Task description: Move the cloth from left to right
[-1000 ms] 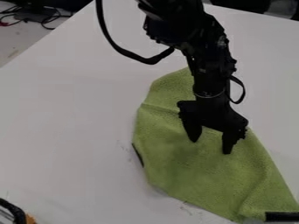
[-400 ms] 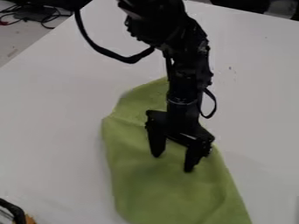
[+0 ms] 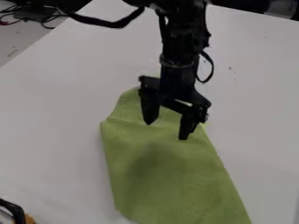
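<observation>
Your gripper (image 3: 166,131): fingers spread, over the green cloth (image 3: 175,183)
Cloth: lying flat before you on the white tabletop (image 3: 52,140)

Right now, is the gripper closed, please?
No, the gripper is open, its two fingers apart over the green cloth.

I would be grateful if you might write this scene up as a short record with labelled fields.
cloth: green cloth, spread mostly flat, running out past the view's bottom edge
surface: white table
tool: black tool, over the cloth's far part, pointing down
fingers: parted, nothing gripped between them
contact: probably raised off the cloth, judging by the dark shadow nearer the camera; not certain
background: dark cables beyond the table, upper left
near corner: partly visible black and orange item, lower left
</observation>
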